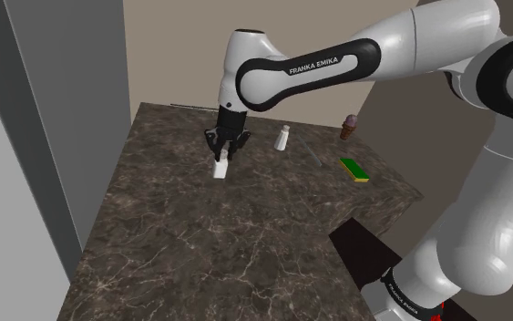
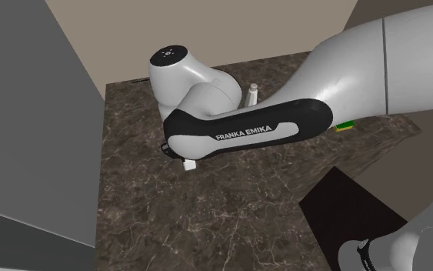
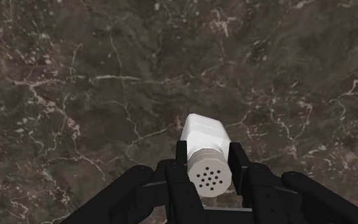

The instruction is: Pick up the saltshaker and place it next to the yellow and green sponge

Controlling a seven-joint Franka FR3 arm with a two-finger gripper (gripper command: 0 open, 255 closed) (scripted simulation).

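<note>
Nearest in the shoulder view, the black stand [image 1: 365, 253] sits against the dark, white-veined marble worktop [image 1: 200, 246], and the white Franka arm [image 1: 446, 55] rises from it and reaches across to the view's left. Out along the worktop, the yellow and green sponge [image 1: 355, 170] lies flat close to the edge on the view's right. Well apart from it, toward the view's left, the gripper [image 1: 225, 155] points straight down. Its fingers [image 3: 180, 170] are drawn in narrow and clasp the white saltshaker [image 3: 204, 135] just below its perforated cap, one finger on each side, with the body hanging below them. Whether the saltshaker's base touches the worktop or hangs just above it cannot be told.

Farther back, between the gripper and the sponge but nearer the wall, a small white bottle [image 1: 282, 138] stands upright. Beyond the sponge, a brown cone with a purplish top [image 1: 349, 127] stands near the worktop's far edge. A beige wall [image 1: 181, 46] closes the back, and a grey panel [image 1: 35, 119] stands along the view's left.
</note>
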